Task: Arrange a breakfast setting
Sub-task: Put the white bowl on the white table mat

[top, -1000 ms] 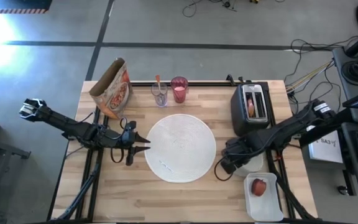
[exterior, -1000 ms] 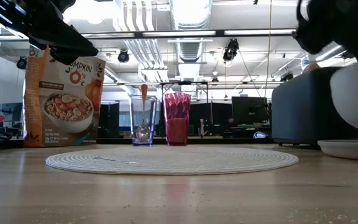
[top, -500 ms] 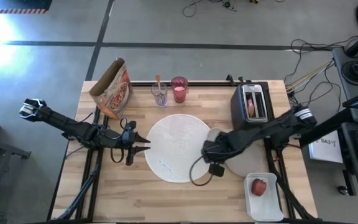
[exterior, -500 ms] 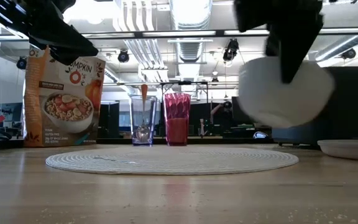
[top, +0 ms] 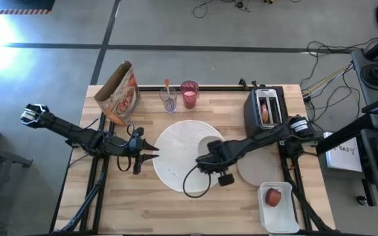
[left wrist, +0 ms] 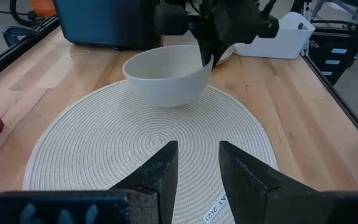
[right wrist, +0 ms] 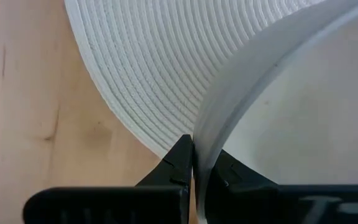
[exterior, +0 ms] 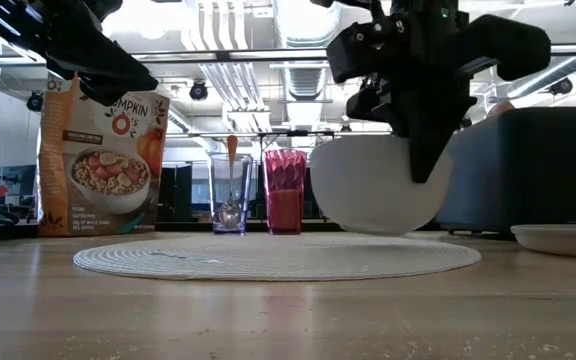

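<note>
I have the right gripper (exterior: 420, 150) pinching the rim of a white bowl (exterior: 376, 185), held just above the round woven mat (top: 188, 154) toward its three o'clock side. The left gripper (top: 151, 152) waits at the mat's nine o'clock, fingers slightly apart and empty. The apple (top: 273, 196), cereal box (top: 119, 93) and pink tumbler (top: 189, 94) are not yet arranged.

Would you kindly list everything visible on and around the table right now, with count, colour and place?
round woven mat: one, white, table centre
bowl: one, white, held by its rim just above the mat's right part
plate: one, white, right of the mat
cereal box: one, brown and red, back left
clear glass: one, orange-handled spoon standing in it, back centre
tumbler: one, pink, beside the glass
toaster: one, black, back right
tray: one, white, front right, holding a red apple
left gripper: partly open, empty, at the mat's left edge
right gripper: shut on the bowl's rim
</note>
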`<move>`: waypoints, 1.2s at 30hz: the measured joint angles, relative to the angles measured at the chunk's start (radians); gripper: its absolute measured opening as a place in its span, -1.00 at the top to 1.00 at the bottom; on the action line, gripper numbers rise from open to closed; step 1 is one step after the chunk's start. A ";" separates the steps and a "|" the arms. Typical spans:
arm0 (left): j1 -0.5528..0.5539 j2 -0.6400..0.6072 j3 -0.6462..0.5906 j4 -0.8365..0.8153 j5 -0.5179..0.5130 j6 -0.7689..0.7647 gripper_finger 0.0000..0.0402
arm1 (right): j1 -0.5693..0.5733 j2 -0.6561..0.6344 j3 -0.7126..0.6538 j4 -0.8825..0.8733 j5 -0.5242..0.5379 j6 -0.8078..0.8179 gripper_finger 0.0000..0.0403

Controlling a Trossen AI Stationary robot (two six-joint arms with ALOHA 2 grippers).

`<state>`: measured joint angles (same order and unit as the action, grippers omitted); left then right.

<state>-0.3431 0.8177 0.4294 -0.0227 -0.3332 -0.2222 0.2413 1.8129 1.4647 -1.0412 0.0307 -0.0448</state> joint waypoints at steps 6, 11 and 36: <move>0.000 0.000 0.000 0.000 0.000 0.000 0.50 | 0.000 0.003 -0.001 0.013 0.000 -0.046 0.96; 0.000 0.000 0.000 0.000 0.000 -0.003 0.50 | 0.000 0.003 -0.001 0.039 -0.011 -0.045 0.96; 0.000 0.000 0.000 0.009 0.000 -0.005 0.50 | 0.000 0.003 -0.002 0.083 -0.030 0.121 0.95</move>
<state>-0.3428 0.8177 0.4294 -0.0139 -0.3328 -0.2268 0.2417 1.8156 1.4624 -0.9586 0.0006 0.0758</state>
